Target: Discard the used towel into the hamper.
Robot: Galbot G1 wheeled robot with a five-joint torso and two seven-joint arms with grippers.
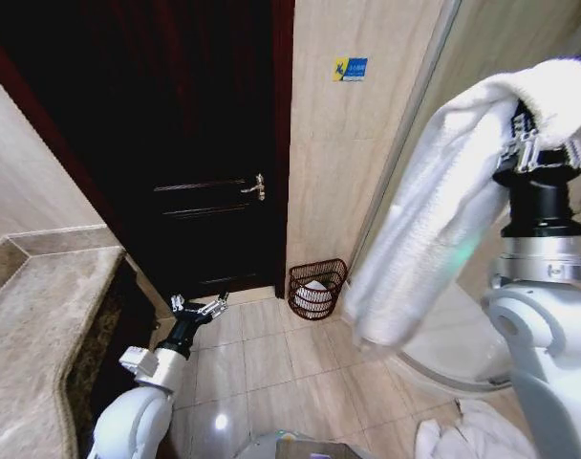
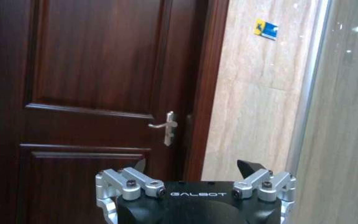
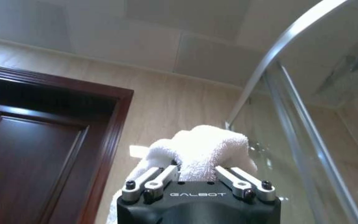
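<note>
The used towel (image 1: 434, 229) is white and thick, and it hangs in a long fold from my right gripper (image 1: 533, 132), which is raised high at the right and shut on the towel's top. The right wrist view shows the towel (image 3: 199, 150) bunched between the right gripper's (image 3: 196, 173) fingers. The hamper (image 1: 317, 289), a dark reddish-brown wire basket, stands on the floor against the tiled wall beside the door, with something white inside. It is well below and left of the hanging towel. My left gripper (image 1: 200, 306) is held low near the floor, open and holding nothing (image 2: 195, 167).
A dark wooden door (image 1: 195, 143) with a metal handle (image 2: 164, 127) is shut behind the left gripper. A stone counter (image 1: 37, 325) runs along the left. A curved glass shower wall (image 1: 405, 143) stands at the right. White cloth (image 1: 462, 435) lies on the floor.
</note>
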